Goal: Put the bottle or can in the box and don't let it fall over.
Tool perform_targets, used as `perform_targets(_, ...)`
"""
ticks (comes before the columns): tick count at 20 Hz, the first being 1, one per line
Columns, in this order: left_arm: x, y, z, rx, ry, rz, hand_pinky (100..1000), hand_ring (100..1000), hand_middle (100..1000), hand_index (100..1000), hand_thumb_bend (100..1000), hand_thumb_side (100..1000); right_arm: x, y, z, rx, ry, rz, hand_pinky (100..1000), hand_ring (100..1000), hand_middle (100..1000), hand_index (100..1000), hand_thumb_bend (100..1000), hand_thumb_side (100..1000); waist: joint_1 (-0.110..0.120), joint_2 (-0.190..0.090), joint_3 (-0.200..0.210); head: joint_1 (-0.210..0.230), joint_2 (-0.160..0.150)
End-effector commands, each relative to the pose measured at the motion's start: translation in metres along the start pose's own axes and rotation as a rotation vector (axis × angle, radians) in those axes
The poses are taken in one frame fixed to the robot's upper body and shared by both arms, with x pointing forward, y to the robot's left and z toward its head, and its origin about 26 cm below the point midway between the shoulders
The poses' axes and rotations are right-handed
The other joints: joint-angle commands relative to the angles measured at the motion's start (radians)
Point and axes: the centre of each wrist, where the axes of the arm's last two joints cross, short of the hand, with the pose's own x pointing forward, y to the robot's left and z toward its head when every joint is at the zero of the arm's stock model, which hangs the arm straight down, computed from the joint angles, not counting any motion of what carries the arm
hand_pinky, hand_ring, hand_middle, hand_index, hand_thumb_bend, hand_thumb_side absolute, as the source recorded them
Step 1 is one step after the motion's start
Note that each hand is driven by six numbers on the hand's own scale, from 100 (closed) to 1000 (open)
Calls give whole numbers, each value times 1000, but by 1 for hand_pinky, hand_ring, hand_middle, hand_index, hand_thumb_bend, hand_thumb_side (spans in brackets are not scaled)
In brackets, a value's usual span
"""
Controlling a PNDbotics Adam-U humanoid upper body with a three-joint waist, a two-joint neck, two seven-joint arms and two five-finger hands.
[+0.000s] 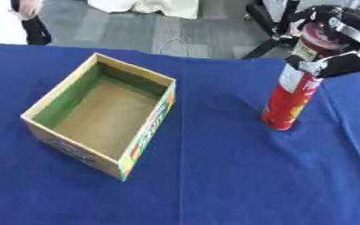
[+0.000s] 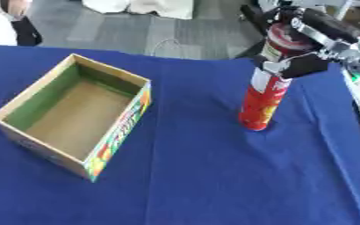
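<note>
The right hand [image 2: 310, 41] curls its fingers round the upper part of a tall red can [image 2: 261, 100], which stands upright on the blue table [image 2: 214, 184] toward its far right edge. The open cardboard box [image 1: 106, 110] sits well apart, nearer the left edge.

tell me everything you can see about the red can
The red can is a tall, slim cylinder, like a crisp tube, red with yellow print low down and a white label patch higher up. It stands upright, leaning slightly, its base on the blue tablecloth, well to the right of the open cardboard box and apart from it. The right hand is curled round its upper part, hiding the top.
</note>
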Motion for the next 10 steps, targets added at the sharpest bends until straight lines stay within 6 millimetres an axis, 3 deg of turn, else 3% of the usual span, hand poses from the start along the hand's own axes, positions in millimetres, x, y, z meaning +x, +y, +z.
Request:
perform_targets(1, 7, 1, -2, -6, -26, -2, 362, 759, 781, 802, 175, 844, -4, 12, 3, 64, 17, -14, 729, 657, 824, 911, 287, 492, 6, -9, 1, -5, 2)
perform_targets(4, 7, 1, -2, -6, -27, -2, 362, 760, 775, 800, 176, 845, -3, 14, 3, 64, 21, -8, 731, 634, 778, 884, 260, 538, 7, -7, 1, -6, 3)
perform_targets(7, 7, 1, -2, -8, -27, -1, 362, 760, 770, 799, 177, 845, -4, 17, 3, 56, 23, -11, 705, 589, 719, 849, 260, 456, 8, -6, 2, -7, 2)
perform_targets(9, 7, 1, -3, -9, -27, 1, 363, 761, 769, 799, 178, 845, -5, 20, 3, 51, 24, -28, 670, 575, 717, 847, 256, 299, 8, -5, 2, -7, 2)
perform_targets(10, 7, 1, -3, -10, -26, 3, 365, 763, 768, 798, 178, 846, -5, 22, 3, 51, 25, -40, 647, 565, 714, 846, 240, 124, 8, -5, 2, -7, 3)
